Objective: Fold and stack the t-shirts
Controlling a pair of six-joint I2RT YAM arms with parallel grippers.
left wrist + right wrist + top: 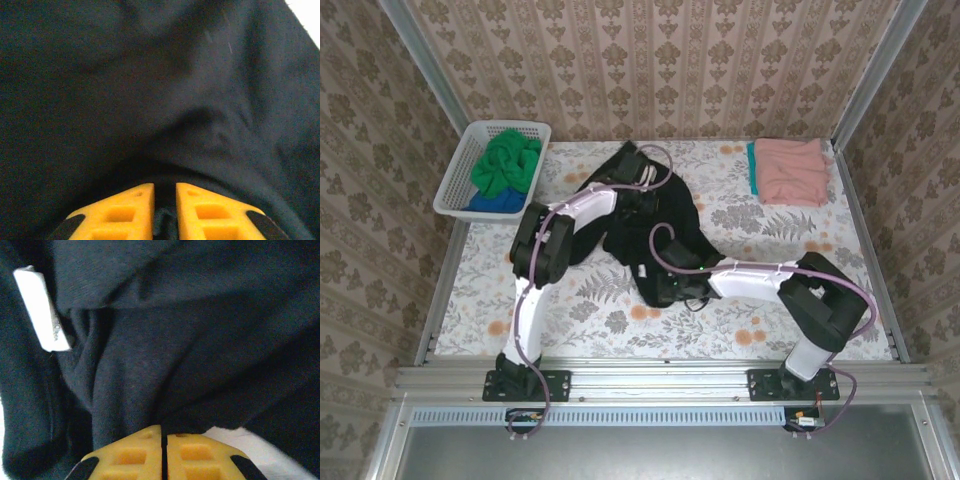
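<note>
A black t-shirt (pixel 665 225) lies crumpled in the middle of the table. My left gripper (pixel 638 190) sits on its far part, and in the left wrist view the yellow fingers (pixel 135 205) are opening over a fold of the black t-shirt (pixel 150 90). My right gripper (pixel 675 292) is at the shirt's near edge. Seen from the right wrist, the right gripper (pixel 164 429) is just opening over the hem of the black t-shirt (pixel 200 350). A white label (pixel 42 310) shows at upper left.
A folded salmon pink t-shirt (pixel 790 170) rests on a teal one (pixel 752 170) at the back right. The white lattice basket (pixel 457 175) at the back left holds a green t-shirt (pixel 508 162) and a blue one (pixel 498 203). Wallpapered walls surround the table.
</note>
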